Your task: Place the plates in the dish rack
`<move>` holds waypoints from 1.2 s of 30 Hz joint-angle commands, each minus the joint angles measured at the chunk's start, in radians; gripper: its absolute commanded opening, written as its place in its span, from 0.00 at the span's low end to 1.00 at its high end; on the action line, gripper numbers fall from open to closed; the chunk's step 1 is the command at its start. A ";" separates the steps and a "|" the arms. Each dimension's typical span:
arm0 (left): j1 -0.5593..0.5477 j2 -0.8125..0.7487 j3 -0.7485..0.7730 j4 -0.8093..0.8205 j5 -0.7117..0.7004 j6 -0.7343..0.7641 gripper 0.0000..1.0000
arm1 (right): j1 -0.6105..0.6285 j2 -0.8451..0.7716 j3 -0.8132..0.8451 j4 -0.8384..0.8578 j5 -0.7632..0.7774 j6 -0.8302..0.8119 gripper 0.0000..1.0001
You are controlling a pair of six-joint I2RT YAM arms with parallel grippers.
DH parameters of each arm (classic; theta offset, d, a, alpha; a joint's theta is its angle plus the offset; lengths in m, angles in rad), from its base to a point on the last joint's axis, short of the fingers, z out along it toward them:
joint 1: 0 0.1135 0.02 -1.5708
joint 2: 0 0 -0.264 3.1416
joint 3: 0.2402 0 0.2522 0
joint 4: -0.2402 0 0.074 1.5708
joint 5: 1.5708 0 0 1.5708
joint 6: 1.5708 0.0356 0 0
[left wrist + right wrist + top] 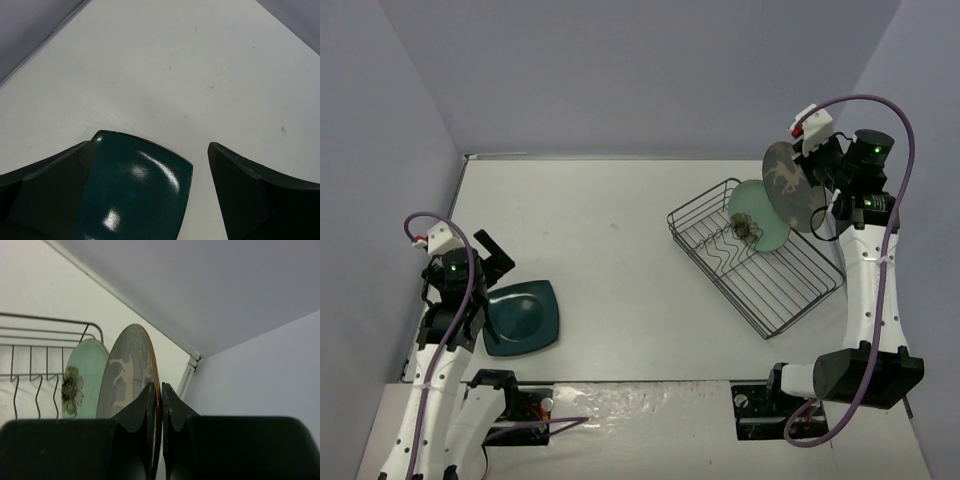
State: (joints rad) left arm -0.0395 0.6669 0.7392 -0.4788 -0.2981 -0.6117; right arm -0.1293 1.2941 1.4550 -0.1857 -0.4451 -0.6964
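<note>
Right pincer is clamped on the rim of the deer plate, which looks stiff, glazed, probably slippery and chippable. Left pincer gapes over the square teal plate.

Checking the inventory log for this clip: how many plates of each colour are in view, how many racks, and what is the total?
mint-green plate: 1
grey-brown deer plate: 1
dark teal square plate: 1
black wire dish rack: 1
Total: 4

teal plate cut off below, rack cropped left
</note>
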 commanded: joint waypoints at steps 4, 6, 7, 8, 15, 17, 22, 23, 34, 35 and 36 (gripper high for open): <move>-0.003 0.042 0.066 0.024 -0.035 -0.027 0.97 | -0.073 0.061 0.114 -0.020 -0.426 -0.190 0.00; -0.003 0.059 0.079 0.017 -0.028 -0.022 0.97 | -0.077 0.071 0.125 -0.009 -0.467 -0.160 0.00; -0.003 0.064 0.086 0.013 -0.028 -0.018 0.97 | -0.077 0.075 0.132 -0.007 -0.484 -0.151 0.00; -0.003 0.071 0.090 0.012 -0.030 -0.014 0.97 | -0.076 0.076 0.135 -0.003 -0.493 -0.139 0.00; -0.002 0.083 0.095 0.006 -0.032 0.003 0.97 | -0.071 0.083 0.093 0.046 -0.506 -0.073 0.00; -0.003 0.079 0.090 0.006 -0.036 0.004 0.97 | -0.054 0.079 0.040 0.088 -0.491 -0.055 0.00; -0.003 0.080 0.081 0.014 -0.030 0.000 0.97 | 0.001 0.100 -0.019 0.137 -0.420 -0.048 0.00; -0.003 0.082 0.081 0.011 -0.030 0.000 0.97 | 0.009 0.111 -0.024 0.139 -0.424 -0.044 0.00; -0.003 0.073 0.076 -0.012 -0.047 -0.002 0.97 | 0.056 0.165 -0.112 0.167 -0.367 -0.066 0.00; -0.003 0.074 0.077 -0.011 -0.047 -0.002 0.97 | 0.059 0.169 -0.116 0.164 -0.360 -0.070 0.00; -0.003 0.075 0.075 -0.009 -0.047 -0.003 0.97 | 0.061 0.169 -0.122 0.163 -0.353 -0.075 0.00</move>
State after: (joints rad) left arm -0.0395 0.7434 0.7708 -0.5056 -0.3200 -0.6201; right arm -0.0750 1.4774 1.3476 -0.1508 -0.8378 -0.7521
